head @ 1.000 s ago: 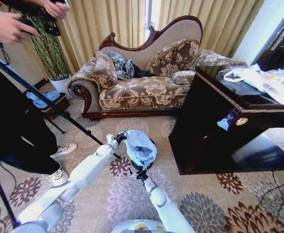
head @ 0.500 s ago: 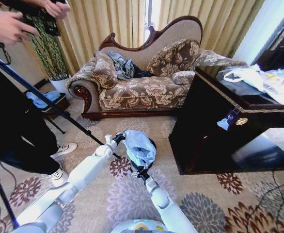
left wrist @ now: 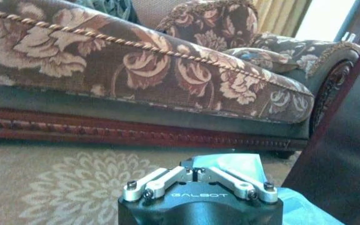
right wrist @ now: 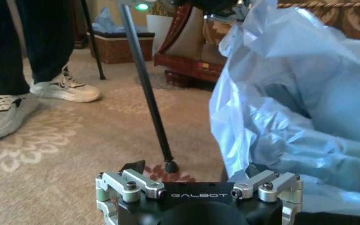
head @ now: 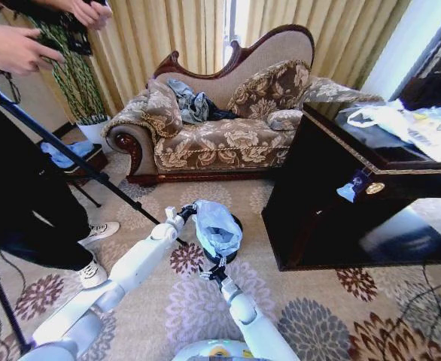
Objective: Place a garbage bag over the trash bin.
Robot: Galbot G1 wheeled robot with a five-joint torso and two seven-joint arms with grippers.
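The left gripper (head: 187,212) is down near the floor, at the far left side of the trash bin (head: 222,254). Its two fingers are pressed together on a bit of the garbage bag (head: 217,228). From its own wrist camera, the fingers (left wrist: 167,177) meet in the middle, and pale blue plastic (left wrist: 233,161) pokes out just past them.

The right gripper (head: 216,272) is on the near side of the bin, close to the robot. Its fingers are spread wide apart (right wrist: 196,187) and hold nothing. The crinkly blue bag (right wrist: 292,108) rises right in front of it, a little to one side, almost touching one finger.

The small black bin stands upright on the flowered carpet (head: 311,316), between the sofa (head: 220,135) and the robot, just beside the dark wood cabinet (head: 333,203). The bag sits on top of it, puffed up in a heap. Some of it goes over the rim, but a dark piece of the bin's edge is bare on the right side.

So the bag lies between the two grippers. One pinches it on the far side, and the other waits open on the near side. I think the open one is nearest to the loose near edge, so that edge looks like its job.

A tripod leg (right wrist: 146,89) stands on the carpet next to the bin.
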